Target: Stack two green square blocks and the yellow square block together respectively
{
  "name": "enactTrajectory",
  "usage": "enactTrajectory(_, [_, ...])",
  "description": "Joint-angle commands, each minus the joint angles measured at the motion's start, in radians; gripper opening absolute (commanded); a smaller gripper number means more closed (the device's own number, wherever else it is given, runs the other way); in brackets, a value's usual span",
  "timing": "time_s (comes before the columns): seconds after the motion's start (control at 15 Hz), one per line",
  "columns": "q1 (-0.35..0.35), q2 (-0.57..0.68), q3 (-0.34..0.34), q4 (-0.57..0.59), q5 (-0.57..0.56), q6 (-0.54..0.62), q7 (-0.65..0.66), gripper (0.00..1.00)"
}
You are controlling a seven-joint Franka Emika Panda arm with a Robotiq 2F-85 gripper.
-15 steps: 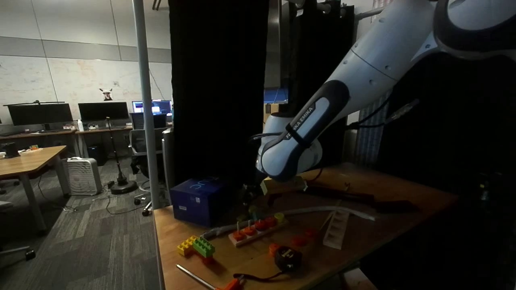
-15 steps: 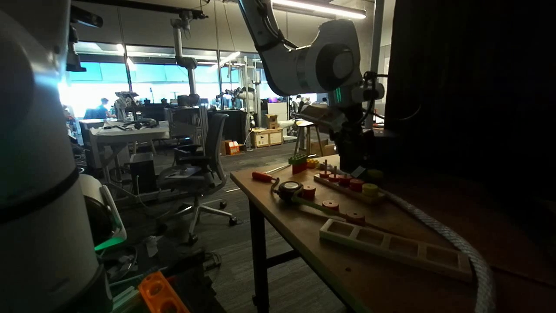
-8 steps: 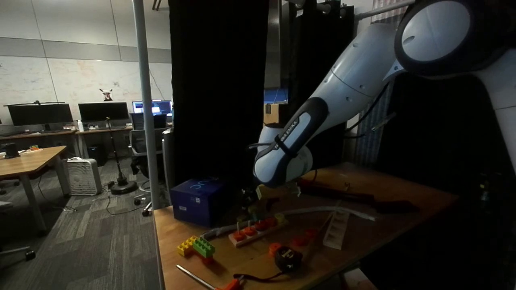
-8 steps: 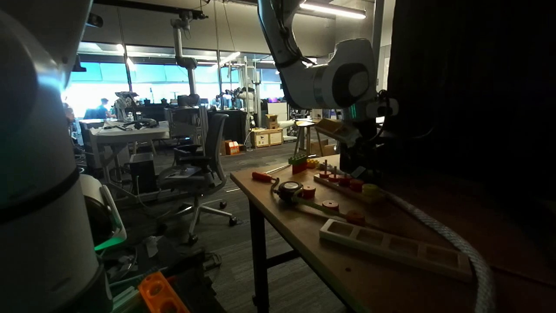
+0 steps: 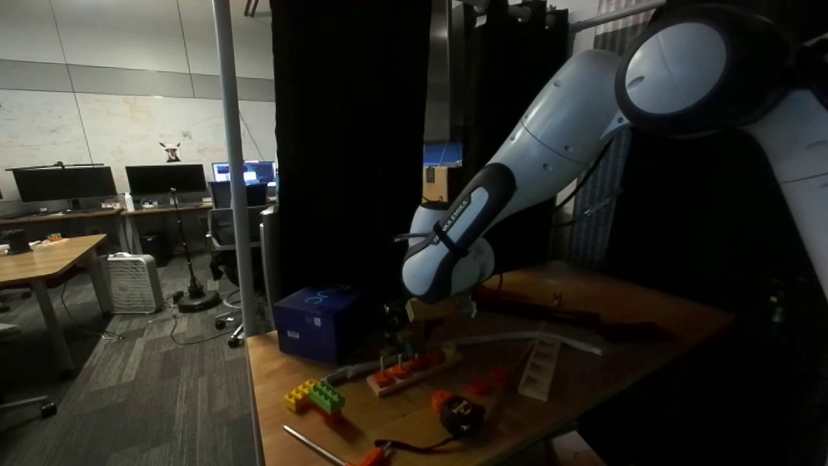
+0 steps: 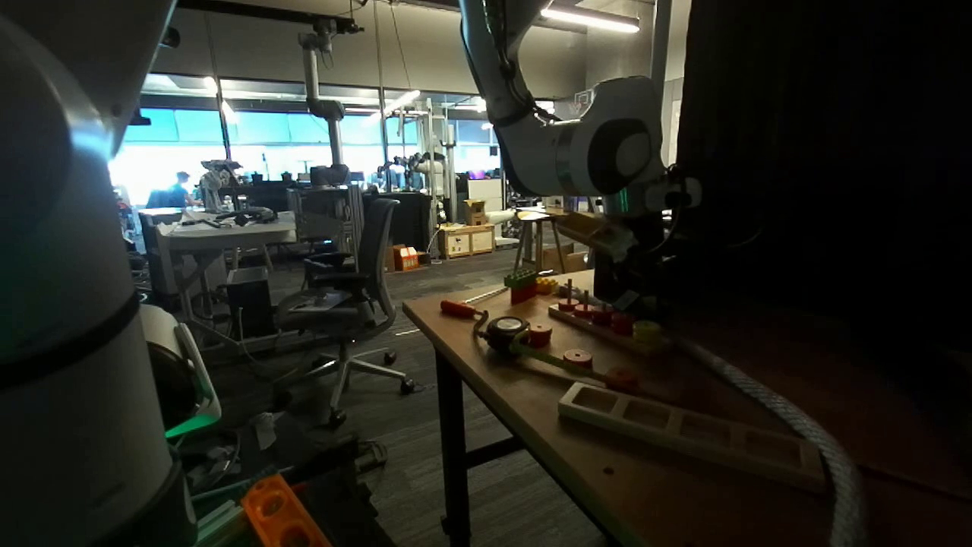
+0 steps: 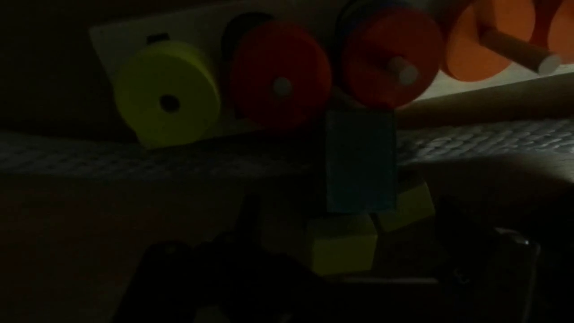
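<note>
"Pincer (image 7: 347, 207) spread wide, holding nothing — where are our blocks?"

"Near yellow-green block (image 7: 344, 253) between the jaws; far yellow-green block (image 7: 409, 207) and teal block (image 7: 361, 161) just beyond, well in from the bench (image 5: 381, 421) edges we see."

"Likely light, stiff, slick: we'd pinch opposite flat faces."

"Gap both sides — but peg board (image 7: 437, 88) and rope (image 7: 484, 139) hem us in beyond."

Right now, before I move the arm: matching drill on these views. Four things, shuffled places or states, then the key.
Things
1. black two-fingered gripper
2. black round tape measure
3. blue rectangular box
4. yellow round disc

Places or states
A. beside a loose orange disc on the wooden tabletop
B. at one end of the pale wooden peg board
C. jaws apart
D. bearing a white label

Pairs: 1-C; 2-A; 3-D; 4-B
</note>
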State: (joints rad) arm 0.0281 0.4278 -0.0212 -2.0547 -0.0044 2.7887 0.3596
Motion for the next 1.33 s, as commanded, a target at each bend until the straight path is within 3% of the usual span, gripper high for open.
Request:
enactTrajectory(0.0, [0.041, -0.023, -0.029, 0.013, 0.019, -0.058, 0.011, 1.00])
enactTrajectory(0.6, [0.058, -0.068, -0.045, 0.003, -0.003, -0.180, 0.039, 0.99])
enactTrajectory(0.67, [0.059, -0.070, -0.047, 0.004, -0.007, -0.186, 0.040, 0.75])
enactTrajectory(0.8, [0.058, -0.072, -0.048, 0.003, -0.008, -0.194, 0.039, 0.71])
enactTrajectory(1.07, [0.058, -0.071, -0.049, 0.003, -0.009, -0.201, 0.038, 0.37])
enactTrajectory(1.27, [0.058, -0.070, -0.050, 0.005, -0.010, -0.206, 0.038, 0.19])
